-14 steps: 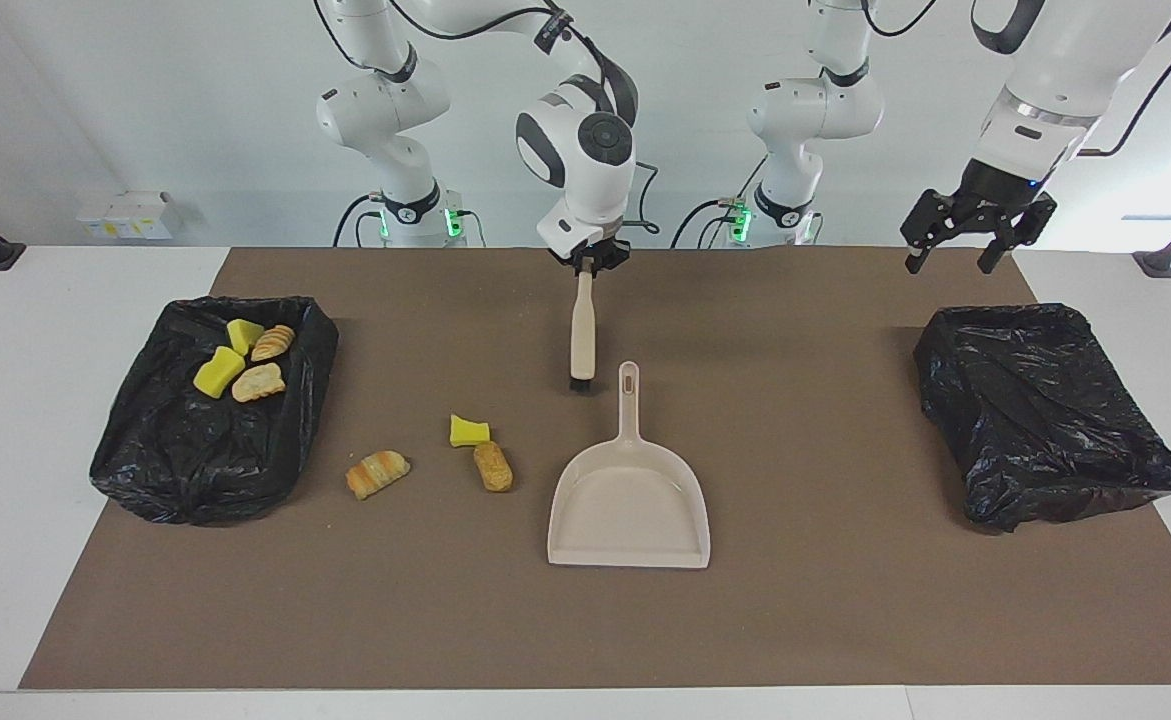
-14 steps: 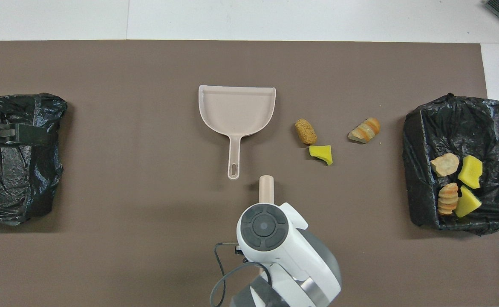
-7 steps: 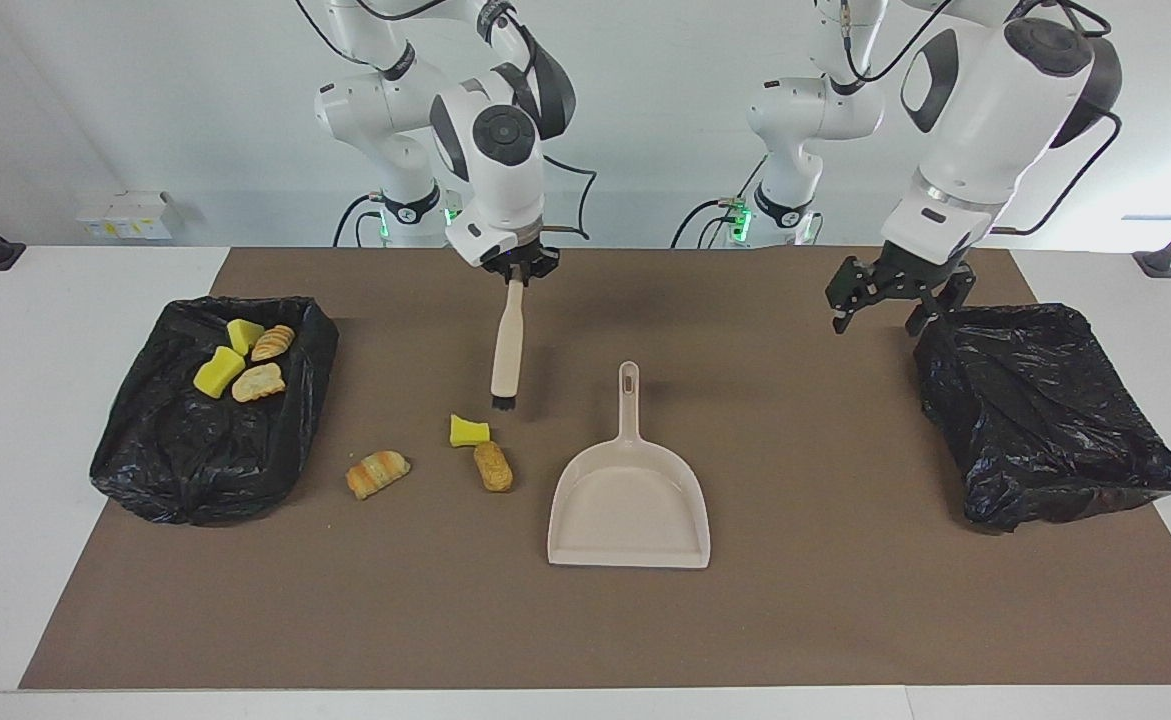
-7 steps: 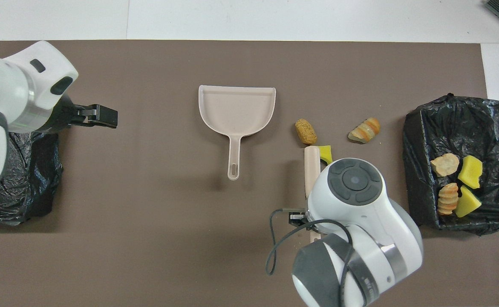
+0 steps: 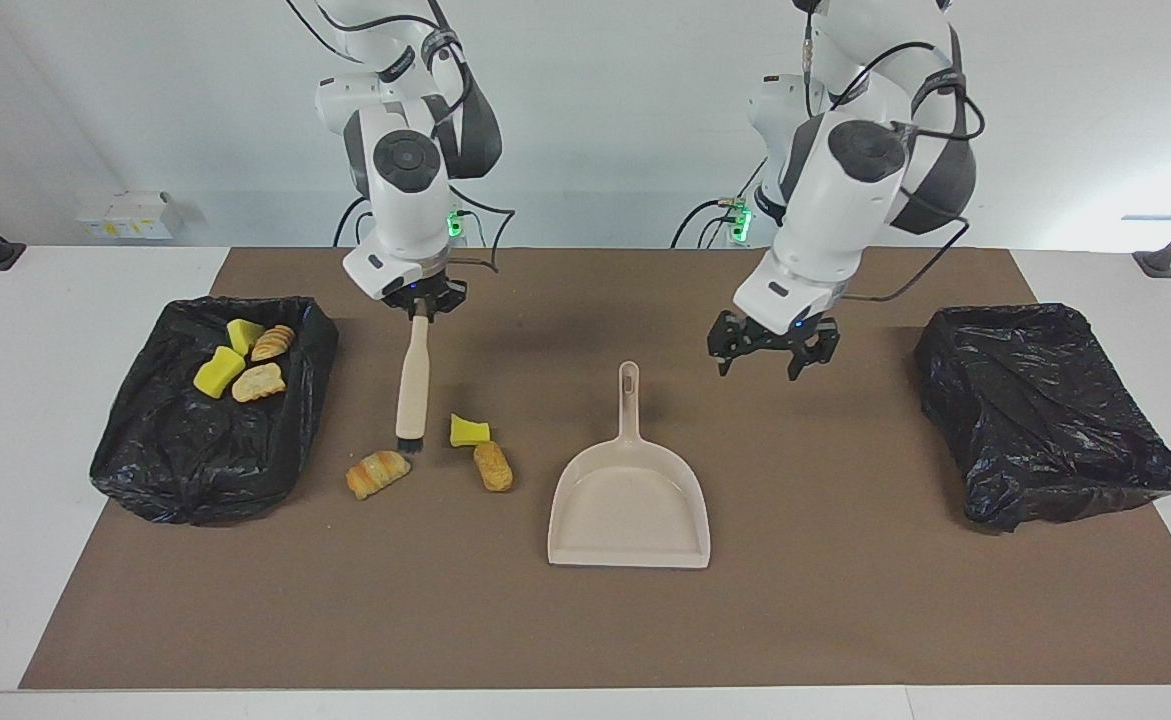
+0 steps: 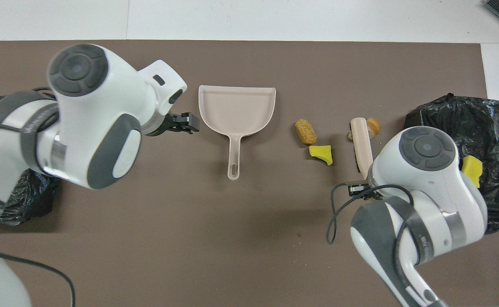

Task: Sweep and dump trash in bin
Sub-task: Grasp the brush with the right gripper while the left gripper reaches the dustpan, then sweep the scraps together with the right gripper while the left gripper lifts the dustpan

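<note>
My right gripper (image 5: 423, 303) is shut on the handle of the beige brush (image 5: 411, 385), which hangs bristles down just above a striped bread lump (image 5: 377, 473). In the overhead view the brush (image 6: 361, 140) covers part of that lump (image 6: 373, 124). Two more trash pieces, a yellow sponge chunk (image 5: 469, 431) and a tan lump (image 5: 493, 466), lie between it and the beige dustpan (image 5: 630, 500). My left gripper (image 5: 770, 360) hangs open over the mat beside the dustpan's handle (image 5: 628, 385). The black-bagged bin (image 5: 195, 450) at the right arm's end holds several trash pieces (image 5: 240, 365).
A second black-bagged bin (image 5: 1045, 410) sits at the left arm's end of the brown mat (image 5: 845, 600). The dustpan (image 6: 236, 108) lies flat with its handle pointing toward the robots. White table (image 5: 5, 450) borders the mat.
The right gripper carried the brush from beside the dustpan handle toward the right arm's end, up over the striped lump. The left gripper swung from its bin to beside the dustpan handle.
</note>
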`<action>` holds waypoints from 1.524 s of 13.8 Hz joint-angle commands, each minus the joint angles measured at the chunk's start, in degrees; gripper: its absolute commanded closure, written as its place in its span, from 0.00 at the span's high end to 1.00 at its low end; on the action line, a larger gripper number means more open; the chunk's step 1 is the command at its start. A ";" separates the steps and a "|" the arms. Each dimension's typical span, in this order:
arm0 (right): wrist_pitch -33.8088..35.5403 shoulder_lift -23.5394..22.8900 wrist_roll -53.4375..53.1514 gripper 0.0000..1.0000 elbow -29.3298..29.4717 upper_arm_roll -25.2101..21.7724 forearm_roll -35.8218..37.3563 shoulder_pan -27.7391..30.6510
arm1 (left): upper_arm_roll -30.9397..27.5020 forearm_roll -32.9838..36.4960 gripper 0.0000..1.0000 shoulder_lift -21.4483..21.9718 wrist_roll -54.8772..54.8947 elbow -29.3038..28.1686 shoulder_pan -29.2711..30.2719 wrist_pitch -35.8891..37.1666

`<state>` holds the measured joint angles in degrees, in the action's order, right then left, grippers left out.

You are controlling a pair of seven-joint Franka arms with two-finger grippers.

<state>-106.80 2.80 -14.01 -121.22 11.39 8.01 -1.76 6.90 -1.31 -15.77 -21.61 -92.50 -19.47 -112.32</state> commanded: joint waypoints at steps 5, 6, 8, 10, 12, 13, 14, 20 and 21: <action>-14.90 -5.77 13.92 0.00 -2.00 0.74 10.27 11.76 | -0.66 0.25 1.00 -5.59 -8.71 -0.13 -5.67 -6.51; -16.58 -7.09 13.75 0.00 -2.09 0.74 11.41 12.21 | -0.66 0.25 1.00 -6.11 -8.71 -0.22 -6.45 -6.77; -18.00 -8.33 13.57 0.00 -2.18 0.83 11.86 12.39 | -0.66 0.34 1.00 -6.12 -8.62 -1.97 -7.34 -7.56; -17.83 -8.68 13.39 0.00 -2.27 1.09 11.86 11.34 | -0.66 0.34 1.00 -6.55 -8.80 -3.91 -9.35 -9.31; -18.18 -10.09 13.48 0.00 -2.36 1.18 11.68 11.25 | -0.66 0.34 1.00 -7.26 -9.32 -3.91 -9.71 -10.02; -18.01 -10.27 13.66 0.00 -2.36 1.36 11.07 10.90 | -0.66 0.43 1.00 -7.43 -9.24 -3.91 -9.71 -10.46; -17.66 -10.18 14.18 0.00 -2.62 1.27 10.89 9.86 | -0.66 0.43 1.00 -7.44 -9.24 -3.91 -9.80 -10.46; -18.35 -12.02 8.85 0.00 -3.15 1.36 4.74 4.06 | -0.66 0.26 0.62 -7.79 -9.68 -4.53 -10.24 -8.36; -18.27 -12.03 7.61 0.00 -2.97 1.36 4.65 3.00 | -0.57 0.25 0.44 -7.70 -9.76 -4.44 -10.24 -7.22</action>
<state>-124.00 -8.02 -3.99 -124.13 12.48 13.97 2.86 7.00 -1.34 -23.95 -30.41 -96.44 -28.86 -121.20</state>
